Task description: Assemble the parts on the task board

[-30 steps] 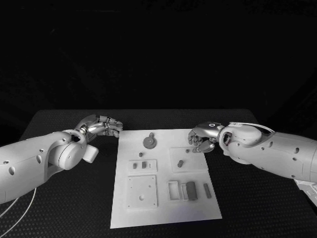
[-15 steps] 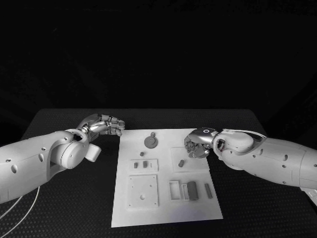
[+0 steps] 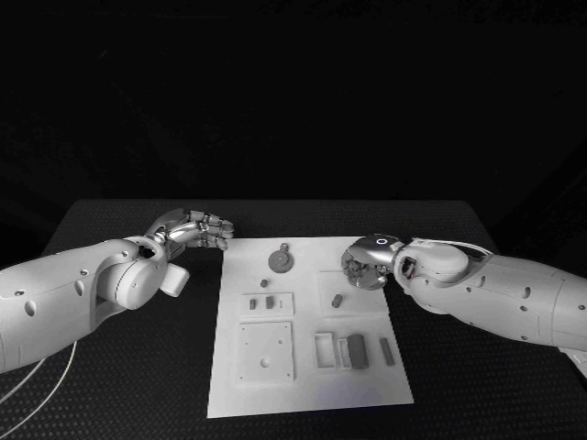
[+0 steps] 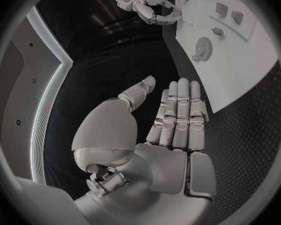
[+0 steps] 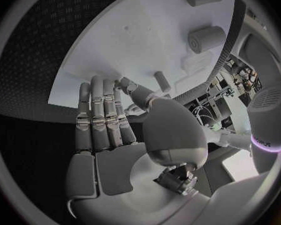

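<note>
The white task board (image 3: 307, 385) lies in the middle of the table. A round grey disc part (image 3: 281, 263) sits near its far edge, and a small peg (image 3: 336, 300) lies right of centre. My right hand (image 3: 365, 267) hovers over the board's far right corner, just beyond the peg, holding nothing. In the right wrist view its fingers (image 5: 103, 120) stretch out over the board (image 5: 115, 50), with the peg (image 5: 160, 80) beyond the thumb. My left hand (image 3: 193, 230) is off the board's far left corner, with its fingers (image 4: 178, 115) straight and empty.
Several small grey parts lie on the board: two short pieces (image 3: 260, 304) in a raised block, a square plate (image 3: 265, 352), and a frame (image 3: 323, 351) beside two long bars (image 3: 356, 350). Black table (image 3: 122, 385) surrounds the board on all sides.
My right arm has turned and carried its hand a little inward over the board's far right corner. The left hand has barely shifted. The parts lie as before.
</note>
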